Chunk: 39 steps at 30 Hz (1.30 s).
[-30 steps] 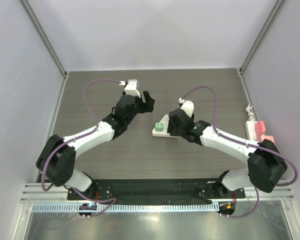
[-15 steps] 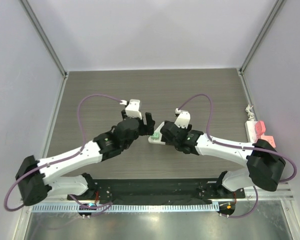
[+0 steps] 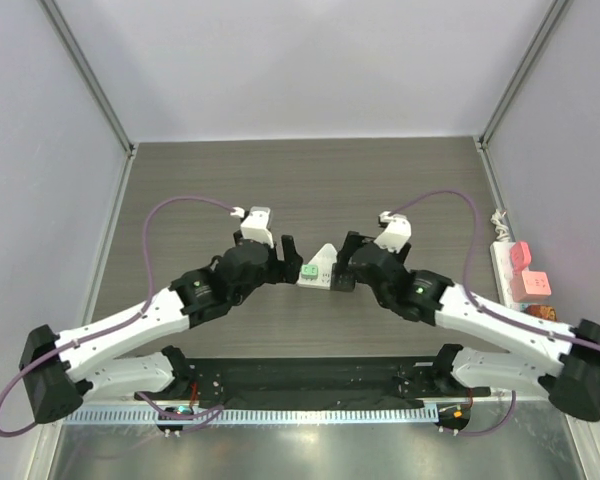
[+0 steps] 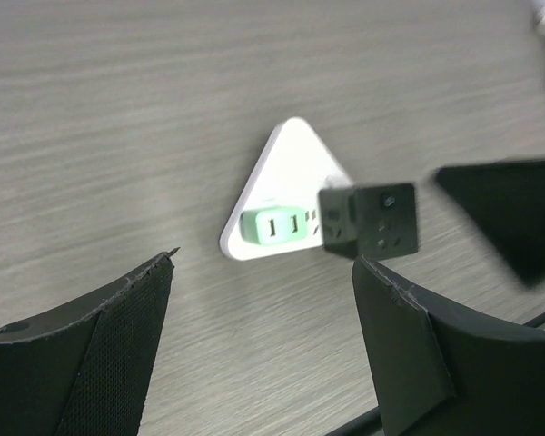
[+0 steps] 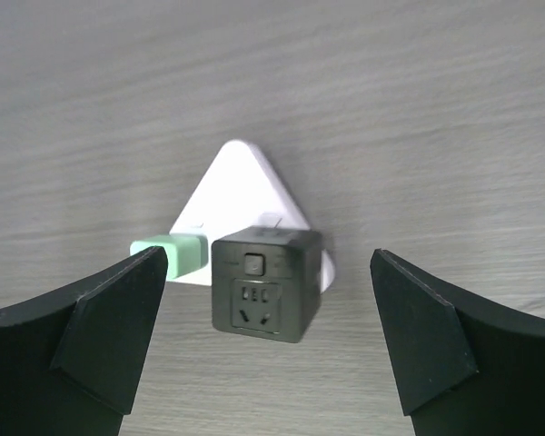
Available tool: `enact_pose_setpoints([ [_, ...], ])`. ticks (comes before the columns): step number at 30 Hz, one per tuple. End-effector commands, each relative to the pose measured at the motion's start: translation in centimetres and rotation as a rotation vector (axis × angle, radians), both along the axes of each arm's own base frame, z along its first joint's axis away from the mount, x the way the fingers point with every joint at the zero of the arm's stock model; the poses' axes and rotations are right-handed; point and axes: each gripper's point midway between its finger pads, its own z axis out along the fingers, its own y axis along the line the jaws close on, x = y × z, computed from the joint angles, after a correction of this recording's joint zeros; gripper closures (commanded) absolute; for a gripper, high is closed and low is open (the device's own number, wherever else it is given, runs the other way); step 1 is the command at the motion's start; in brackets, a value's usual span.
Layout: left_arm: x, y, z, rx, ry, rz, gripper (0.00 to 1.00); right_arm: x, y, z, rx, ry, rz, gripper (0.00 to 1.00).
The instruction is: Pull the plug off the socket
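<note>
A white triangular socket (image 3: 322, 262) lies flat at the table's middle. A green plug (image 3: 309, 270) sticks out of its left side and a black cube adapter (image 5: 266, 283) sits on its right side. My left gripper (image 3: 288, 262) is open just left of the green plug, not touching it. In the left wrist view (image 4: 265, 272) the plug (image 4: 274, 225) and socket (image 4: 291, 168) lie ahead between the fingers. My right gripper (image 3: 344, 265) is open just right of the socket. In the right wrist view (image 5: 268, 263) the cube sits between the fingers, untouched; the socket (image 5: 241, 186) and plug (image 5: 168, 252) show behind.
A white power strip with a pink plug (image 3: 520, 262) lies along the right wall. Purple cables (image 3: 180, 205) arc over both arms. Enclosure walls bound the table on the left, the back and the right.
My left gripper has moved towards the near edge, to the socket's left side. My right gripper has shifted to the socket's right side. The socket has slid slightly towards the near edge.
</note>
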Motion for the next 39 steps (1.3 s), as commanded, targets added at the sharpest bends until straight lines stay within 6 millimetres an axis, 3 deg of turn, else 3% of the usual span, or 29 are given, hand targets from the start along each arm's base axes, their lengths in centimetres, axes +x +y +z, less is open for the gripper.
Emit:
enact_pose_setpoints([
  [1,0.1,-1.1,-1.8,0.055,0.057,-0.033,0.19,0.7,-4.4,3.4,-0.042,-0.164,-0.107,0.00],
  [4,0.6,-1.4,-2.2,0.119,0.054,-0.043,0.19,1.1,-6.8,4.7,-0.101,-0.207,-0.114,0.00],
  [6,1.1,-1.7,-2.7,0.168,0.062,-0.045,0.18,2.8,-9.3,4.8,-0.110,-0.193,-0.167,0.00],
  [7,1.2,-1.7,-2.8,0.182,0.068,-0.044,0.18,3.4,-8.6,4.5,-0.091,-0.165,-0.096,0.00],
  [8,1.3,-2.0,-3.0,0.194,0.074,-0.049,0.18,4.7,-10.8,4.1,-0.086,-0.139,-0.145,0.00],
  [10,1.4,-2.3,-3.2,0.200,0.082,-0.055,0.18,5.9,-10.2,4.0,-0.025,-0.120,-0.068,0.00],
  [12,1.4,-2.9,-3.6,0.198,0.094,-0.066,0.17,7.6,-11.4,2.7,-0.036,-0.080,-0.059,0.00],
  [13,1.5,-3.2,-3.7,0.198,0.100,-0.074,0.17,8.3,-10.2,2.8,0.003,-0.088,0.009,0.00],
  [15,1.7,-3.8,-4.6,0.213,0.118,-0.083,0.16,9.7,-10.0,0.7,0.048,-0.031,0.061,0.00],
  [16,1.7,-4.0,-4.7,0.223,0.117,-0.089,0.16,10.5,-9.2,0.9,0.095,-0.040,0.113,0.01],
  [17,1.8,-4.2,-5.0,0.237,0.119,-0.090,0.16,10.5,-7.8,-1.1,0.153,0.039,0.194,0.01],
  [19,2.2,-4.2,-5.9,0.264,0.124,-0.072,0.16,11.4,-7.9,-1.5,0.196,0.069,0.243,0.05],
  [21,2.4,-4.4,-6.2,0.262,0.121,-0.063,0.16,11.5,-7.4,-3.2,0.243,0.128,0.281,0.09],
  [24,2.5,-4.7,-6.6,0.251,0.114,-0.058,0.16,11.8,-5.5,-3.3,0.346,0.099,0.361,0.14],
  [30,2.6,-5.4,-7.0,0.258,0.113,-0.082,0.17,11.5,-3.2,-6.3,0.530,0.122,0.411,0.25],
  [39,2.5,-6.2,-9.0,0.292,0.149,-0.090,0.20,10.8,-2.3,-6.1,0.616,0.082,0.434,0.28],
])
